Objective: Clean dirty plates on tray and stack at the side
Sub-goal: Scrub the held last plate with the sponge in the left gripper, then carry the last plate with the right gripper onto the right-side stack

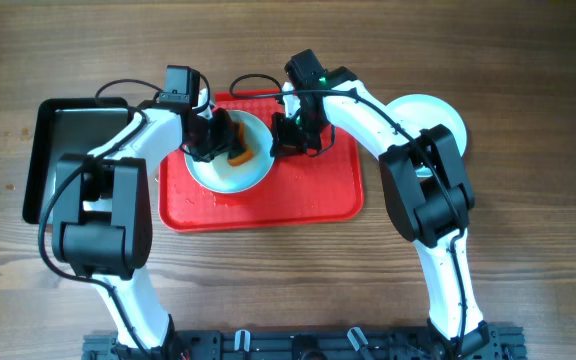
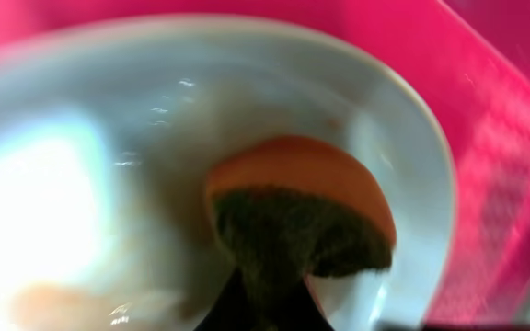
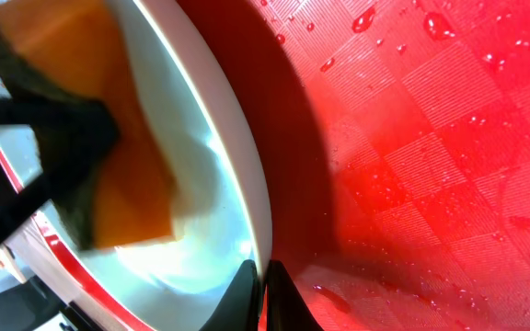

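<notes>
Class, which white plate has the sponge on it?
The plate on the red tray, carrying the orange sponge; the other plate sits off the tray, far right.

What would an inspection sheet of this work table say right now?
Surface: wooden table, grain showing.
Job's things: red tray, wet with droplets; one plate on it; another plate off its right side, partly behind the arm.
Clutter: black tray left of the red one.
Grippers: left gripper shut on an orange-green sponge pressed on the plate; right gripper pinching that plate's rim.
Cables: black cables loop over the tray's far edge.
Surroundings: nothing seen.
</notes>
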`<state>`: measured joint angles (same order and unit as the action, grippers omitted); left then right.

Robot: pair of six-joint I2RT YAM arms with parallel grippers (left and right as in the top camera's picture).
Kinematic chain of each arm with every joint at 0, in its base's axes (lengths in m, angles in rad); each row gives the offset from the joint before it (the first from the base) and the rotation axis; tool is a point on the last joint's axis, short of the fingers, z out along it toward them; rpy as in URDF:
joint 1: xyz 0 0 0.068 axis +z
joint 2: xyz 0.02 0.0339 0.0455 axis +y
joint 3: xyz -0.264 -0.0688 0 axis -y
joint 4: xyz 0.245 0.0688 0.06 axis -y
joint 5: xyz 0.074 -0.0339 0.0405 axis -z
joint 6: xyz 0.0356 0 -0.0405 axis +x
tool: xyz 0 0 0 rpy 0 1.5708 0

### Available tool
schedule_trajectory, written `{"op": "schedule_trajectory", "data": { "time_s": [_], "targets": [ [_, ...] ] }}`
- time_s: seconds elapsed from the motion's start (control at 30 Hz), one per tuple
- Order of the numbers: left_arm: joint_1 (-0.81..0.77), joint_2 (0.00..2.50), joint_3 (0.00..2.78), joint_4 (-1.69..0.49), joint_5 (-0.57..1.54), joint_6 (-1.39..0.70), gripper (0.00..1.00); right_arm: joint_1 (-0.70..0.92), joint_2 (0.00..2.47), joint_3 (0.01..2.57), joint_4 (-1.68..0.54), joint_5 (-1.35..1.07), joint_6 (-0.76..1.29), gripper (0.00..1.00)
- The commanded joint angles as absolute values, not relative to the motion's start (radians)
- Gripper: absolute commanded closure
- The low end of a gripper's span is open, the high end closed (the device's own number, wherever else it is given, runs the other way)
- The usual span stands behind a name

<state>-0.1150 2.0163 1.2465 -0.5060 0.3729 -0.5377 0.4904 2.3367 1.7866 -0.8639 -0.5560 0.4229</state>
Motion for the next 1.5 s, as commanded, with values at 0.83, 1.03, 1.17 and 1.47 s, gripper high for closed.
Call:
{"op": "schedule_trajectory", "data": {
  "time_s": [0.83, 1.03, 1.17, 1.47],
  "targets": [
    [-0.093, 2.074, 1.217, -0.773, 0.116, -0.61, 0.96, 0.551, 2.366, 1.775, -0.77, -0.352, 0.553, 0.96],
    [-0.016, 2.074, 1.314, -0.828, 0.564, -0.313, 0.96, 0.535, 2.365, 1.775, -0.778, -0.406, 0.53, 0.96],
    [0.115, 2.071, 1.361, -0.855, 0.767, -0.234, 0.96, 0.53, 2.365, 1.775, -0.782, -0.415, 0.524, 0.96],
    [0.21, 1.958, 1.375, -0.87, 1.011, -0.186, 0.96, 0.497, 2.312, 1.776, -0.806, -0.418, 0.468, 0.96]
  ]
}}
